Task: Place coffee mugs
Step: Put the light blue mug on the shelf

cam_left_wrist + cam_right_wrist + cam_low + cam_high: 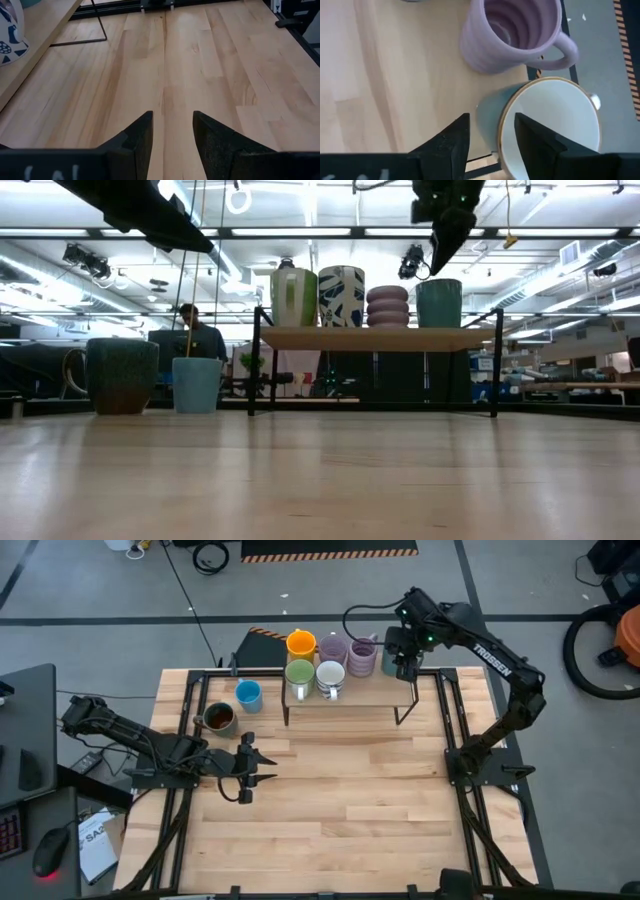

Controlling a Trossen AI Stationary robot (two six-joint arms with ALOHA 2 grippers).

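The bench (330, 800) is spreading wide and mostly bare in front of me, its pale planks carrying a low shelf (350, 690) along the far edge; on that shelf the mugs are crowding together, orange mug (301, 643) and green mug (299, 673) toward the left, a white patterned mug (330, 675) beside them, two pale purple mugs (347, 650) behind, and a teal mug with a white inside (547, 125) standing at the shelf's right corner, just beside the ribbed purple mug (512, 32); two more are still waiting down on the bench left of the shelf, a dark mug (218, 718) and a blue mug (248, 694), close together; the right end effector (490, 132) is hovering directly over the teal mug, its fingers parted and straddling the near rim, seemingly letting go, so the mug is lying straight below it, upright, its axis vertical; the left end effector (248, 768) is hovering well above the bench with fingers apart and nothing between them, and it is clearly the nearer arm to the dark and blue mugs, which are sitting just beyond it toward the far left corner.
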